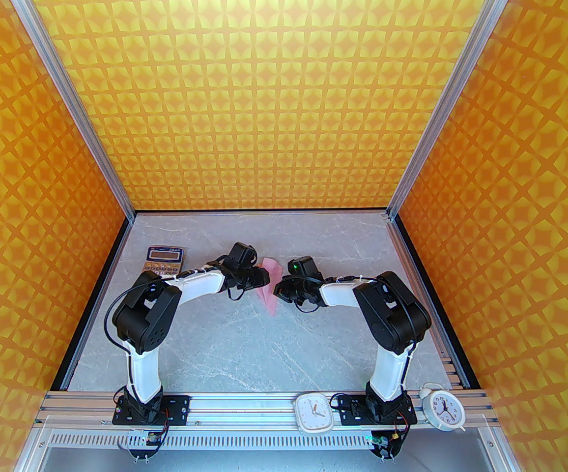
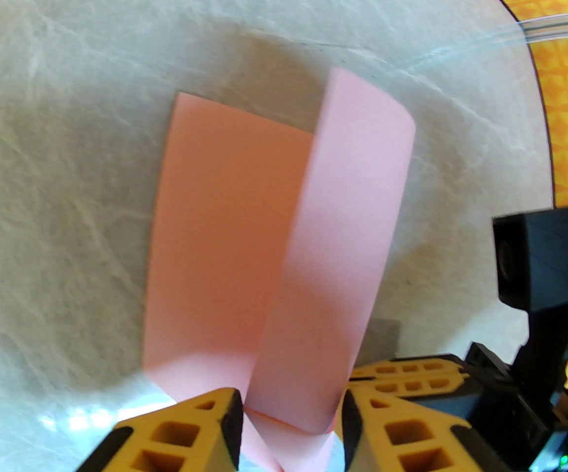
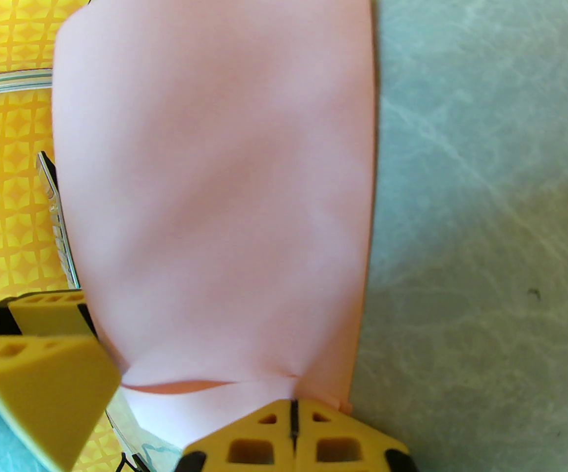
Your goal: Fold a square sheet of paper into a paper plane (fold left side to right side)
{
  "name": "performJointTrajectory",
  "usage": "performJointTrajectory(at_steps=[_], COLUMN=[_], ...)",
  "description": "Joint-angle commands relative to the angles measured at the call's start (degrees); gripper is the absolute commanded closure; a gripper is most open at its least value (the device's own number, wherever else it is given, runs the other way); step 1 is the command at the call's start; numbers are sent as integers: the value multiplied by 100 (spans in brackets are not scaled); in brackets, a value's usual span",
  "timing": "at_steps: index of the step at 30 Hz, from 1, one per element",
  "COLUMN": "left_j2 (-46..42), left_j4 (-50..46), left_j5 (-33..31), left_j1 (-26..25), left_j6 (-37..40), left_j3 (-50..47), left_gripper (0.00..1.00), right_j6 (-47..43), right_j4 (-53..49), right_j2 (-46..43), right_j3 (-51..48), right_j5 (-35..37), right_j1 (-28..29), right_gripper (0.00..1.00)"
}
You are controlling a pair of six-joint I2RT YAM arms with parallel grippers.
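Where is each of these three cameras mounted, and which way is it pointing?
Top external: above and behind the bases, facing down at the table; both arms, left gripper, right gripper show.
Left wrist: on the left arm, looking along its open fingers at the pink sheet between them.
Right wrist: on the right arm, looking at the sheet pinched in its shut fingers.
Shared: both wrist views show the sheet and the other gripper's fingers.

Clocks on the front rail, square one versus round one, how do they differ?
The square clock has rounded corners and orange hands; the round clock has bold dark numerals and a bell on top. The square clock sits left of the right arm's base, the round clock right of it. Both are white and rest on the metal rail.
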Motion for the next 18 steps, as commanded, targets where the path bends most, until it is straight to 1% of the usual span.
performJointTrajectory(at_steps=[1, 3, 8, 10, 12, 15, 18], left_j2=[-174, -195, -319, -385, -445, -540, -532], left_j4=[504, 590, 735, 847, 957, 1370, 1518], left_j5=[273, 282, 281, 282, 316, 415, 572], left_j1=[14, 36, 90, 113, 115, 114, 110], left_j6=[-165, -197, -263, -337, -389, -562, -681], left_j3=[-222, -324, -529, -632, -717, -941, -1011], left_gripper=[58, 54, 51, 47, 46, 46, 45], right_j6=[-92, -95, -90, -91, -91, -98, -99], right_j4=[-554, -557, -559, -556, -557, -563, -558], right_j2=[249, 251, 243, 237, 249, 249, 254], right_j3=[-237, -237, -242, -243, -243, -245, -246], right_j5=[224, 223, 224, 225, 232, 232, 232], right_j1=[63, 64, 65, 62, 62, 61, 66], right_gripper=[100, 100, 100, 100, 100, 100, 100])
